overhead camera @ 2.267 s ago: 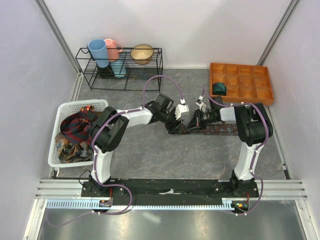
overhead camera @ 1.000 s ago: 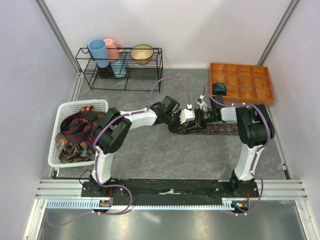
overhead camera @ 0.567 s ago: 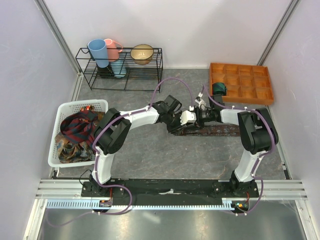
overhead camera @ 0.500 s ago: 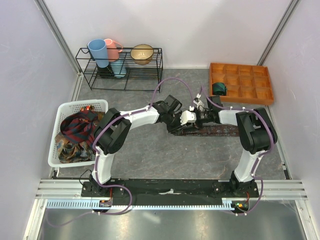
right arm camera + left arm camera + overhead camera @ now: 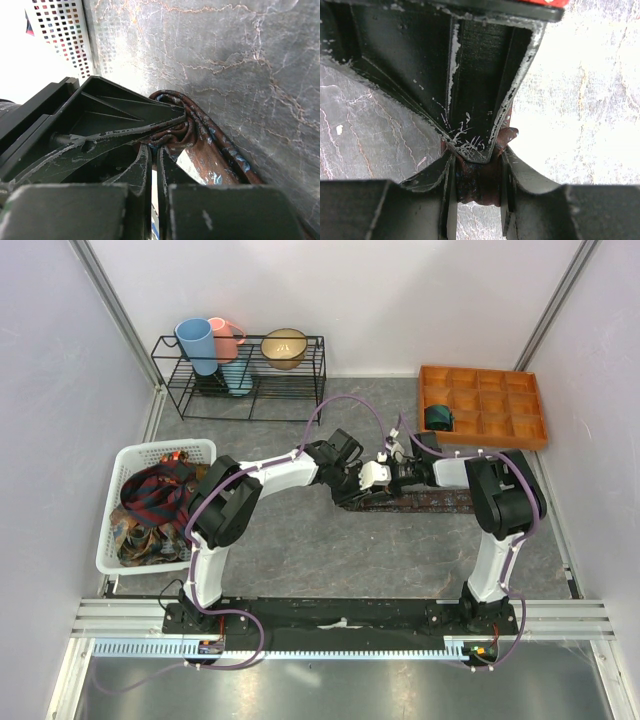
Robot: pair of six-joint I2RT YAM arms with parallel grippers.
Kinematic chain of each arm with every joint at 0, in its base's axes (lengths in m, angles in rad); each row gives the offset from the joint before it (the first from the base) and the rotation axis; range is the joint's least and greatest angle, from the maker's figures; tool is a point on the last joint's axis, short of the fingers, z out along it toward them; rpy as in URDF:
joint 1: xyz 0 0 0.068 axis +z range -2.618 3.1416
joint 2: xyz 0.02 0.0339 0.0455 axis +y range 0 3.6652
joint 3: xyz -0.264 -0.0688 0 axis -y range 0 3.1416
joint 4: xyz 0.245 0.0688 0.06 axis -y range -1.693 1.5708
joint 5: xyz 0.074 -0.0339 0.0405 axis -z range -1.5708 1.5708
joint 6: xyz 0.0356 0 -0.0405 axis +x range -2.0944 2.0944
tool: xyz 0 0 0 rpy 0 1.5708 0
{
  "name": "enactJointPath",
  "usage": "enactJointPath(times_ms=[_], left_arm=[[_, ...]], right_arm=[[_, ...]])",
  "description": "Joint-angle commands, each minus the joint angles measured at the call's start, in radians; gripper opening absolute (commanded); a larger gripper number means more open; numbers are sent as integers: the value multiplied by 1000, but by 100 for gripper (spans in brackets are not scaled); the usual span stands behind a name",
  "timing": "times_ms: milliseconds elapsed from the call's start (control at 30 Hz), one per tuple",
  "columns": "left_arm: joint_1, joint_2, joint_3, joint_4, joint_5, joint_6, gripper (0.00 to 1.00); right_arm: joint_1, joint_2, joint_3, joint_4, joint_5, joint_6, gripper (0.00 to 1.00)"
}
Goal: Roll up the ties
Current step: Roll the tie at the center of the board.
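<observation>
A maroon-brown tie (image 5: 440,500) lies flat across the middle of the table, its left end wound into a small roll (image 5: 477,182). My left gripper (image 5: 360,490) is shut on that roll, one finger pressed to each side (image 5: 476,172). My right gripper (image 5: 385,483) comes in from the right. Its jaws are shut, the tips (image 5: 154,146) pinched into the inner folds of the same tie (image 5: 220,150). More ties (image 5: 150,505), red-navy plaid and gold-brown, are heaped in the white basket (image 5: 128,457) on the left. A rolled teal tie (image 5: 437,418) sits in the orange tray (image 5: 500,430).
A black wire rack (image 5: 240,380) at the back left holds a blue cup, a pink cup and a brown bowl. The orange compartment tray stands at the back right. Purple cables arch over both arms. The basket's perforated wall (image 5: 60,35) shows in the right wrist view.
My right gripper opened, slid a little left toward the roll, then shut again. The left gripper has closed on the roll.
</observation>
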Motion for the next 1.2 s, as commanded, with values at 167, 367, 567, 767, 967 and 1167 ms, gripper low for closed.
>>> enactJointPath(times_ms=[167,367,567,767,967,1167], left_arm=[[3,2,-2,21,50,-26,61],[21,-18,-30,168,120,-130,65],[32,-49,-97,354,166,-210,67],[33,-17,-99,385,226,-250,67],[23,18,-73,305,168,-227,54],[18,31,-65,199,61,-163,45]], right_arm=[[-36,51,15,-161,202,-165,0],[-66,37,4,-216,257,-218,0],[-77,29,4,-247,311,-252,0],[-82,35,15,-257,341,-254,0],[-82,37,19,-260,319,-257,0],[-82,-6,19,-251,233,-258,0]])
